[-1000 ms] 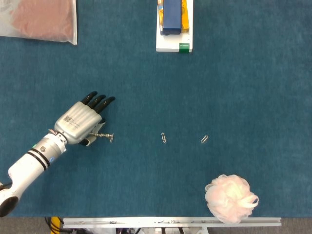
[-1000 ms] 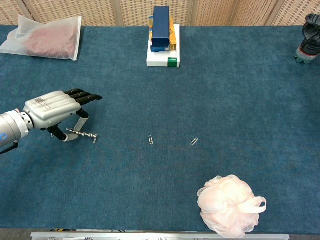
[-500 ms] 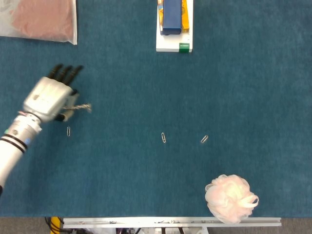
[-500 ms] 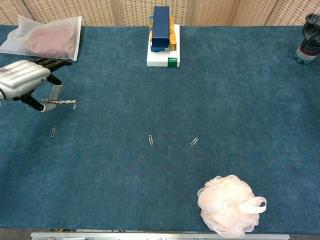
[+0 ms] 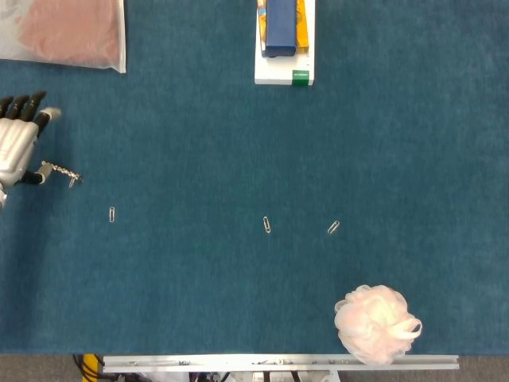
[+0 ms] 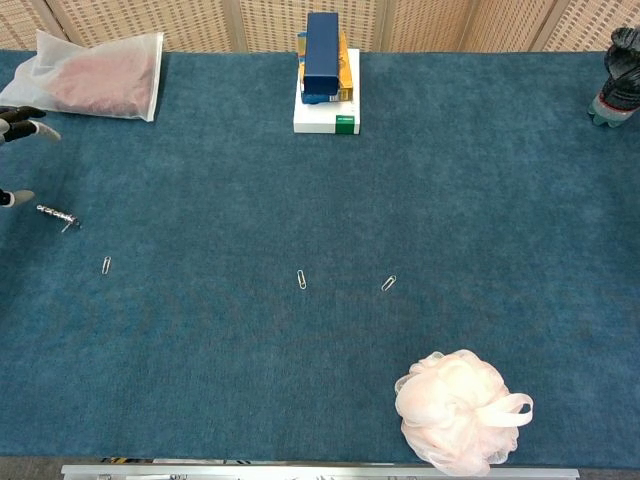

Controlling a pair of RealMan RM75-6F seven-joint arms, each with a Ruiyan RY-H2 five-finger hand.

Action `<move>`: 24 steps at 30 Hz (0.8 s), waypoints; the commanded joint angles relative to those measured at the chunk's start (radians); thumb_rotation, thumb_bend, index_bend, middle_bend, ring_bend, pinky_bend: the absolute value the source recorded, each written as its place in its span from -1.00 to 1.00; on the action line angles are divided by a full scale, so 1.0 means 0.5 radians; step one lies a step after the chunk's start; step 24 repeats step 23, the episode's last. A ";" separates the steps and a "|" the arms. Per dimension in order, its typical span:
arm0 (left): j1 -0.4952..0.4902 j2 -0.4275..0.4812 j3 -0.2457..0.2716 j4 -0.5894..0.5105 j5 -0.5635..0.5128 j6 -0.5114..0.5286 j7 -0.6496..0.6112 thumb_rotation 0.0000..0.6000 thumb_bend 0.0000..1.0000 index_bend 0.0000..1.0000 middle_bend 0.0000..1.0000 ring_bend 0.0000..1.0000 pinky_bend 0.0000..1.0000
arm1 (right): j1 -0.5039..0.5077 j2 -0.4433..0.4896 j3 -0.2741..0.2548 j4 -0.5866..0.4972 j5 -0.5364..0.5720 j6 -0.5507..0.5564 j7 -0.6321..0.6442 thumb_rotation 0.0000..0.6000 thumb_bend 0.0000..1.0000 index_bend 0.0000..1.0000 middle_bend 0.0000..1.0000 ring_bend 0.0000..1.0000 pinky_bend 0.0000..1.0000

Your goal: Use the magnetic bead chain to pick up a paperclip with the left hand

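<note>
The left robot hand [image 5: 16,147] is at the far left edge, its dark fingers [image 5: 22,105] pointing up and away. It has let go of the bead chain [image 5: 60,171], which lies to the right. A paperclip [image 5: 113,214] lies on the blue surface [image 5: 238,151] near the chain.

left hand [image 6: 14,125] at left edge | bead chain [image 6: 57,215] beside | paperclip [image 6: 106,265] apart

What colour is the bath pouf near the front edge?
Pale pink pouf, clearest in the chest view.
</note>
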 commanded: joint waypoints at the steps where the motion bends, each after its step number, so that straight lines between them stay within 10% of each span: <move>1: 0.060 0.074 -0.025 -0.103 -0.014 0.110 0.006 1.00 -0.41 -0.75 -1.00 -1.00 -1.00 | -0.006 0.007 0.000 -0.010 -0.002 0.011 -0.001 1.00 -1.00 -0.76 -0.91 -1.00 -1.00; 24: 0.558 0.579 0.106 -0.954 0.247 0.860 0.231 1.00 -0.41 -0.43 -1.00 -0.97 -0.66 | -0.230 0.076 -0.075 -0.177 0.046 0.227 0.038 1.00 -1.00 -0.75 -0.91 -1.00 -1.00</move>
